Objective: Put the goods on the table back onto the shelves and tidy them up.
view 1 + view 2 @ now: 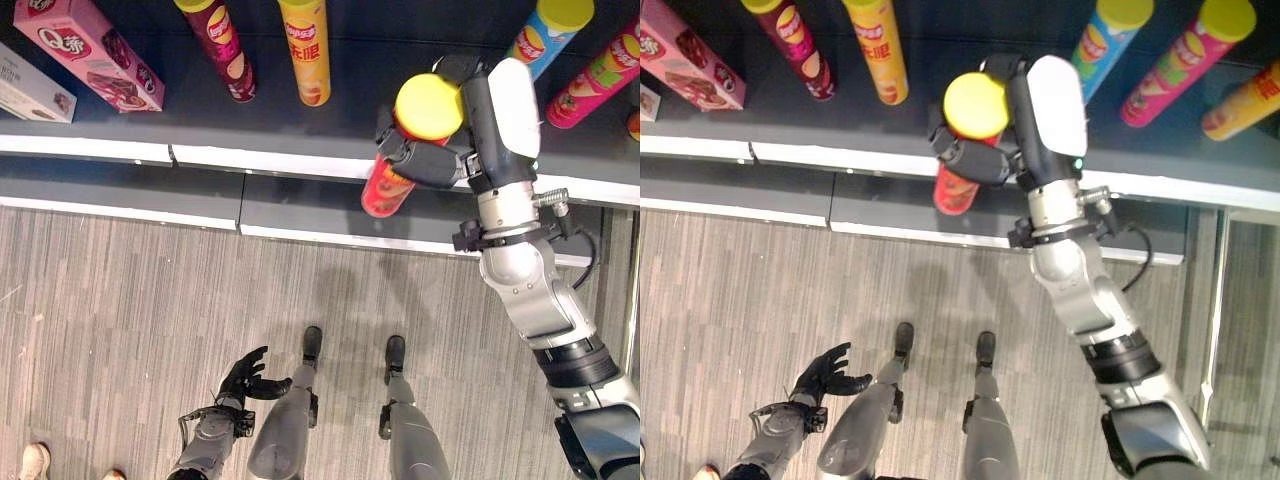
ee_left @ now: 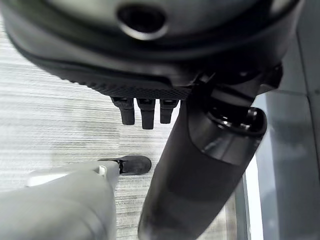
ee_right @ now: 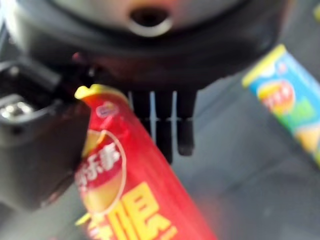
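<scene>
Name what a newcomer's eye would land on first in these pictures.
The right robot hand gripping a red can with a yellow lid, held above the dark shelf's edge. Behind it, more tall cans stand in a row, including a yellow can. The left robot hand hangs open beside the left leg.

Yellow Chinese characters and a round logo badge stand on the red crisp tube in the right hand; similar lettering marks the yellow crisp tube at upper centre and the pink box at upper left

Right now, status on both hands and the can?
Right hand fingers shut on red can, above shelf edge. Left hand open, idle, low. Yellow can and blue can flank the spot.
</scene>
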You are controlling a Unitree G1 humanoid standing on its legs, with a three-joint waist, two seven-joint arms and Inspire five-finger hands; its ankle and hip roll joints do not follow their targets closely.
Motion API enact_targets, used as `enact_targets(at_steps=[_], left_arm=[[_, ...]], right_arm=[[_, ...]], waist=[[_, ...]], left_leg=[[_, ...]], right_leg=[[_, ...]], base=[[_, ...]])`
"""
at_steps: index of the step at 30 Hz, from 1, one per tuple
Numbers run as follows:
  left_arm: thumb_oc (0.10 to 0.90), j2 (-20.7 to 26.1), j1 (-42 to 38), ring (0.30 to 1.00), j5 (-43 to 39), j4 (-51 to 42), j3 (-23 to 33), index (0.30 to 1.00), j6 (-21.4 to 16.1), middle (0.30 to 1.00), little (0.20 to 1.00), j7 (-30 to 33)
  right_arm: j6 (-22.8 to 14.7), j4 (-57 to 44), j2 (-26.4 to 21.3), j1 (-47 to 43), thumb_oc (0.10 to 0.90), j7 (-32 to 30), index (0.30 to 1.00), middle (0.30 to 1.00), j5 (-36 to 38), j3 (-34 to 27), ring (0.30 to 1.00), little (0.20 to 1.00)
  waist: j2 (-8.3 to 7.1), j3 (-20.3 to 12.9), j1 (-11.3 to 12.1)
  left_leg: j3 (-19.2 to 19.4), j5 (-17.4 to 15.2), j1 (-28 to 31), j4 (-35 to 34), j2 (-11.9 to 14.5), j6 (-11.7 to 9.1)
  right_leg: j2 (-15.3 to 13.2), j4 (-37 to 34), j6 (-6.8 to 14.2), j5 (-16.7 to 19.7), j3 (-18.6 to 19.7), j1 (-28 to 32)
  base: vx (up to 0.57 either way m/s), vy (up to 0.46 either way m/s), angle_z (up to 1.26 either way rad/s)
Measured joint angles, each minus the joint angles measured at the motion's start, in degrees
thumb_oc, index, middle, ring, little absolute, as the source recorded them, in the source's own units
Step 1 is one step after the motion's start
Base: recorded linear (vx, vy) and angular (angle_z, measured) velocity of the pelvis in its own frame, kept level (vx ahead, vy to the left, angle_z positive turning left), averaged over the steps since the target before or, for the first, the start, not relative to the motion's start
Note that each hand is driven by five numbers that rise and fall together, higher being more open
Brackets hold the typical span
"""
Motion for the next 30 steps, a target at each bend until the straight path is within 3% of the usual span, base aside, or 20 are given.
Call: enact_targets(at_steps=[5,13,23,26,30], left_arm=[[0.800,0.1,0.0,0.900,-0.1,-0.3,-0.1,0.900,-0.2,0.900,0.900,1.2],[0.800,1.1,0.3,0.900,-2.2,-0.7,-0.7,0.900,-0.6,0.900,0.900,1.5],[0.800,1.8,0.3,0.900,-2.2,-2.6,-0.7,0.900,-2.0,0.900,0.900,1.6],[0.800,1.8,0.3,0.900,-2.2,-3.5,-0.9,0.900,-2.1,0.900,0.900,1.6],[0.800,1.9,0.3,0.900,-2.2,-3.5,-0.9,0.900,-2.4,0.900,0.900,2.4]], right_arm=[[2.1,5.4,-2.8,-7.5,0.400,-4.6,0.300,0.300,-3.6,0.0,0.300,0.300],[5.8,14.7,-5.7,-11.4,0.400,-10.6,0.300,0.300,-4.6,-0.7,0.300,0.300],[6.8,21.2,-6.3,-13.9,0.400,-13.9,0.300,0.300,-4.4,0.4,0.300,0.300],[6.9,21.3,-8.0,-14.7,0.400,-14.8,0.300,0.300,-3.3,0.4,0.300,0.300],[7.1,22.5,-8.3,-16.2,0.400,-14.8,0.300,0.300,-2.6,0.6,0.300,0.300]], waist=[[2.76,1.3,2.2],[3.07,1.3,4.9],[3.35,1.2,5.0],[4.86,1.1,5.0],[5.64,1.1,5.3]], left_leg=[[-1.7,0.4,-1.9,0.1,-0.5,-0.4],[-4.1,0.5,-3.6,-0.1,-1.9,-0.5],[-4.5,0.6,-3.8,-0.9,-2.7,-0.3],[-5.5,0.9,-4.4,-0.9,-2.8,0.0],[-5.7,0.9,-4.5,-0.9,-2.8,0.0]], right_leg=[[-0.4,0.0,-0.1,0.0,-2.0,-1.0],[-1.7,0.0,0.2,-1.2,-4.5,-1.3],[-2.6,0.0,0.9,-1.7,-5.0,-1.6],[-2.6,0.0,0.9,-1.8,-6.0,-1.8],[-2.6,0.0,0.9,-1.8,-6.1,-1.9]], base=[[0.02,-0.058,0.18],[0.03,-0.029,0.18],[0.02,-0.004,0.03],[0.02,-0.010,0.15],[0.00,-0.003,0.02]])
